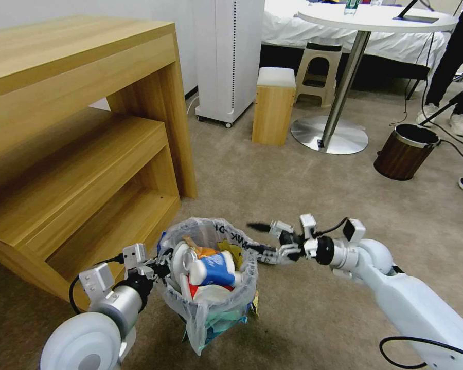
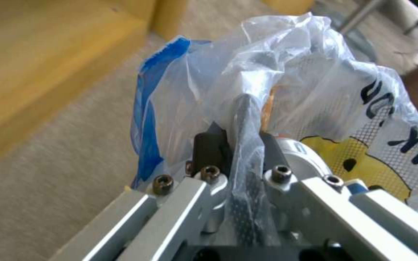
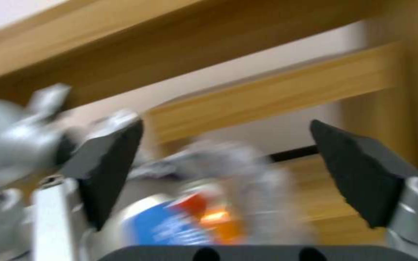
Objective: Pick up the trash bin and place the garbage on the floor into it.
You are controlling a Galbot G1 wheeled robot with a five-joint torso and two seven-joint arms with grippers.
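Pinching the left rim of the trash bin (image 1: 207,288), the left gripper (image 1: 158,267) is closed on the crinkly translucent bag and the dark mesh wall under it in the head view. The bin hangs above the beige short-pile floor (image 1: 272,169), beside a wooden shelf unit (image 1: 77,133). It is heaped with garbage (image 1: 211,270): a blue-and-white wrapper, an orange wrapper, pale crumpled pieces. The right gripper (image 1: 266,240) sits just beside the bin's right rim with its jaws spread and nothing between them. A brown wood-look bin (image 1: 406,151) stands well apart near a round white table (image 1: 375,20).

From the left wrist view, dark pads (image 2: 209,148) clamp a fold of the bag, its black letters and yellow mark showing beside them.

From the right wrist view, two black wedge-shaped pads (image 3: 359,170) stand wide apart, the blurred bin's contents (image 3: 180,224) beyond them.
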